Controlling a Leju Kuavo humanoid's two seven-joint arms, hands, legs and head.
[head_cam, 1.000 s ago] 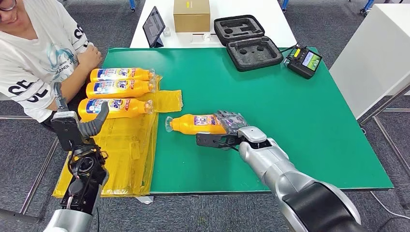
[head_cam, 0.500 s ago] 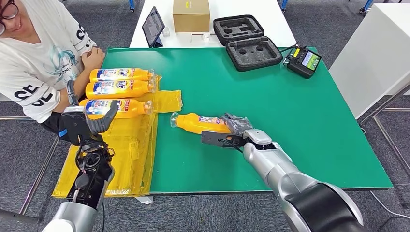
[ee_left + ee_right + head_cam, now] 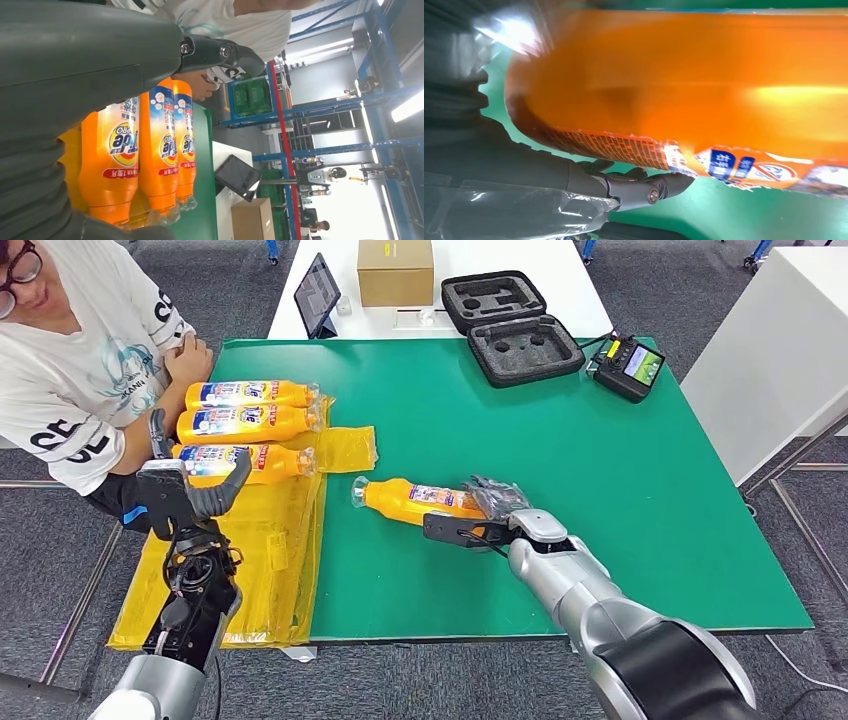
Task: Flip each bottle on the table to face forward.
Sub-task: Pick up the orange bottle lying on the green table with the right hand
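Note:
An orange bottle [image 3: 412, 501] lies on the green table [image 3: 620, 490] with its clear cap end pointing left. My right hand [image 3: 492, 515] grips its base end; up close, the bottle's orange body [image 3: 684, 85] sits against the thumb [image 3: 639, 189], its printed back label partly showing. Three more orange bottles [image 3: 250, 394] [image 3: 250, 423] [image 3: 240, 460] lie side by side on a yellow plastic sheet [image 3: 265, 550] at the table's left, front labels up [image 3: 120, 150]. My left hand [image 3: 188, 496] hovers open just in front of the nearest of them.
A person [image 3: 70, 360] sits at the table's far left corner, arms near the bottles. At the back stand a black foam case [image 3: 512, 328], a controller [image 3: 628, 365], a cardboard box [image 3: 396, 270] and a tablet [image 3: 318, 295]. A white table [image 3: 780, 350] stands to the right.
My right hand has rolled and angled its bottle, shifting it slightly right; less of the label faces up. My left hand has lowered toward the nearest bottle on the sheet.

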